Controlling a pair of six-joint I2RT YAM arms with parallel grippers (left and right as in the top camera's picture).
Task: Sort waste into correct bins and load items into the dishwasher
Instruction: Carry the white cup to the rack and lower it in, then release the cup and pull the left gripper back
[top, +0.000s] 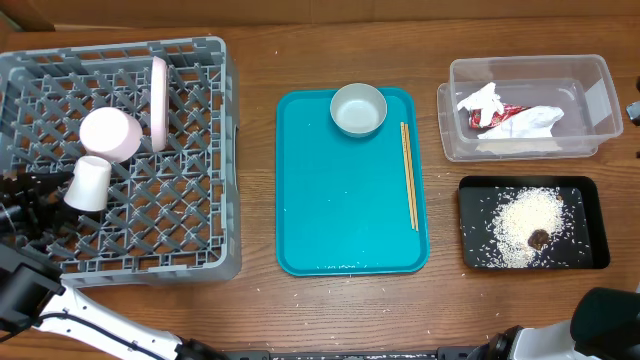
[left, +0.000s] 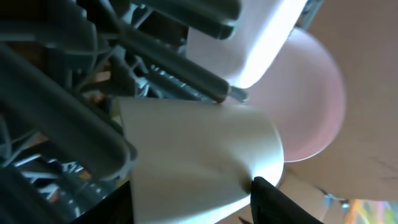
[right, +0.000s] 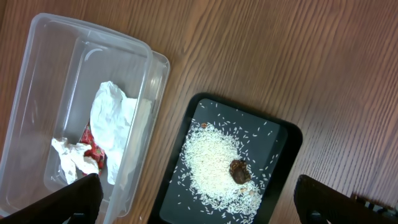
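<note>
Wood desk (top: 260, 60), seen from overhead. Large grey lattice crate (top: 180, 230) sits at the left. Teal tray (top: 340, 200) is mid-desk. Clear tub (top: 585, 95) is at the far right, with the black tray (top: 592, 225) just in front of it. In the crate, a pinkish plate (top: 158, 100) stands on edge near the back. A pinkish bowl (top: 110, 133) sits just beside it, and a white cup (top: 88, 183) lies tilted against that bowl. Left tool (top: 38, 196) is at the crate's left wall, close on the cup. One dark finger (left: 267, 199) shows by the cup's rim, and the tool is part open. Right tool (right: 199, 208) hangs in front of the black tray, fingers wide apart with nothing between them. A grey-green bowl (top: 358, 108) sits at the back of the teal tray, and a pair of chopsticks (top: 409, 175) lies along its right side. A crumpled napkin (top: 482, 100) and a red wrapper (top: 497, 116) are in the tub. Rice (top: 520, 220) and a brown scrap (top: 539, 238) are on the black tray.
</note>
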